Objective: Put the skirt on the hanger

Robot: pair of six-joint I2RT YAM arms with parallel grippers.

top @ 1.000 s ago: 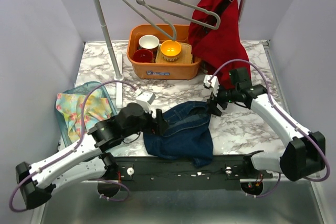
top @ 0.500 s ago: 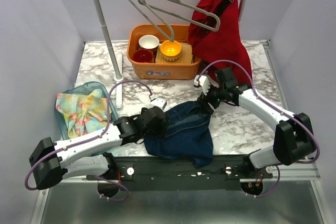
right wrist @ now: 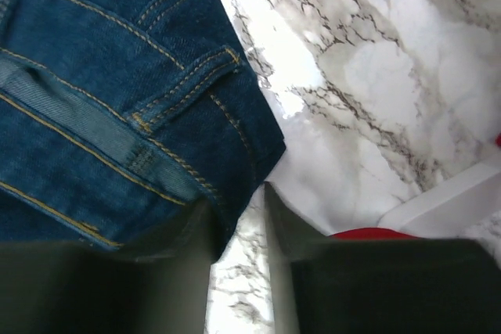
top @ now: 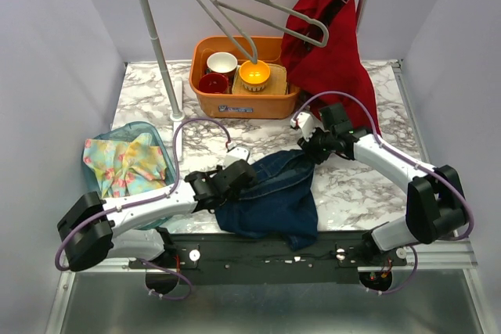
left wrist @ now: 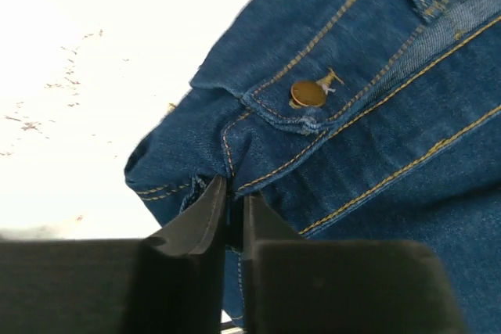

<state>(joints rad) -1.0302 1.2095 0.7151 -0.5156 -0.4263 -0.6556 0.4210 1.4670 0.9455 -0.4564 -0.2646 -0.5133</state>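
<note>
Denim skirt [top: 274,193], its buttoned end pinched by the left gripper [left wrist: 233,210]. The right gripper [right wrist: 239,220] straddles its opposite corner, jaws slightly apart.

No text is legible; the orange basket's [top: 205,98] label [top: 241,108] is too small

From above I get soft, even light, faint shadows on the marble table [top: 352,189] and no blur at the edges. On the left wrist camera the table at left is blown out to white, though the skirt [left wrist: 376,115] is crisp and the dark fingers [left wrist: 196,228] nearest the lens go soft. On the right wrist camera the marble glares mildly and the fingers [right wrist: 184,248] blur.
</note>
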